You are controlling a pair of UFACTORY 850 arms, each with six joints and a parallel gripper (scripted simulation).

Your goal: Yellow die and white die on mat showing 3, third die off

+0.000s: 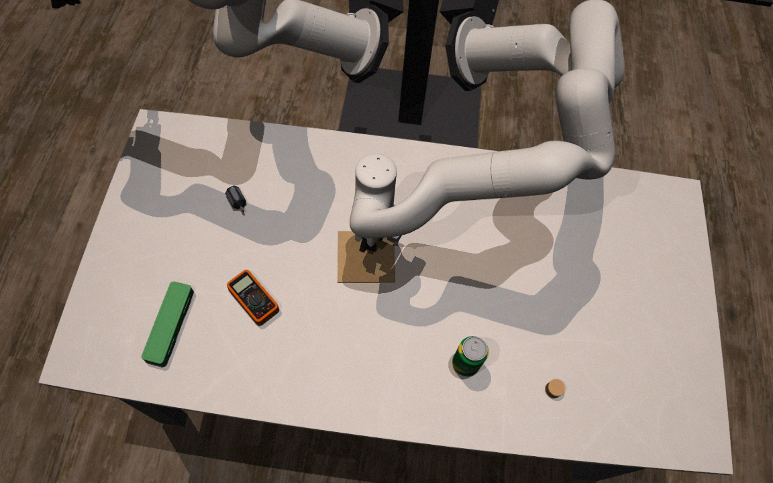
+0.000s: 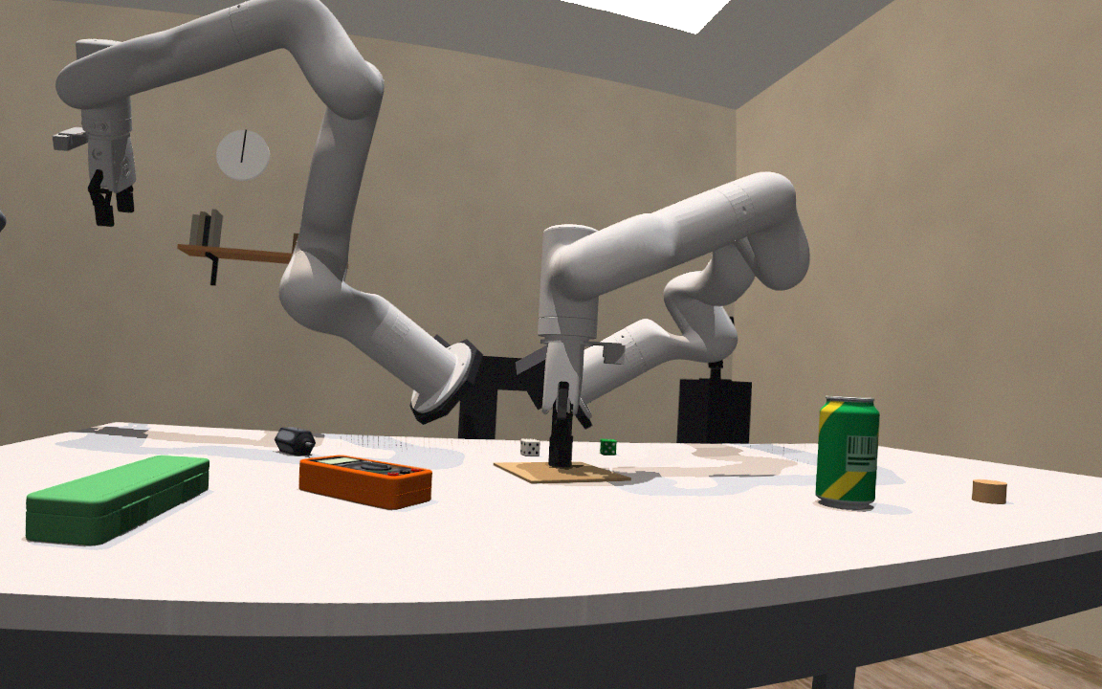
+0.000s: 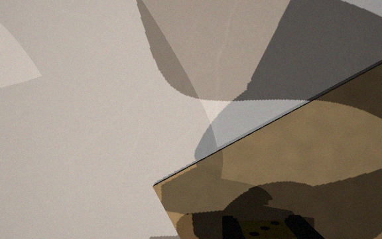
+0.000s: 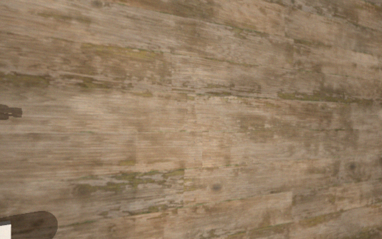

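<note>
My left gripper (image 2: 560, 460) (image 3: 263, 230) is shut on the yellow die (image 3: 270, 234), low over the brown mat (image 1: 341, 276) (image 2: 520, 468) (image 3: 310, 133). Three dots in a diagonal show on the die's upper face; the picture's bottom edge cuts it off. Whether the die touches the mat is hidden. The white die (image 2: 529, 446) and the green die (image 2: 607, 446) stand on the table behind the mat in the exterior view; the white die's top is too small to read. My right gripper (image 2: 115, 211) is open and empty, high up at the left.
Around the mat are a dark faceted object (image 1: 235, 196) (image 2: 294, 441), an orange multimeter (image 1: 252, 297) (image 2: 363, 484), a green case (image 1: 167, 323) (image 2: 114, 497), an upright green can (image 1: 469, 360) (image 2: 846, 450) and a small wooden cylinder (image 1: 555, 387) (image 2: 989, 492).
</note>
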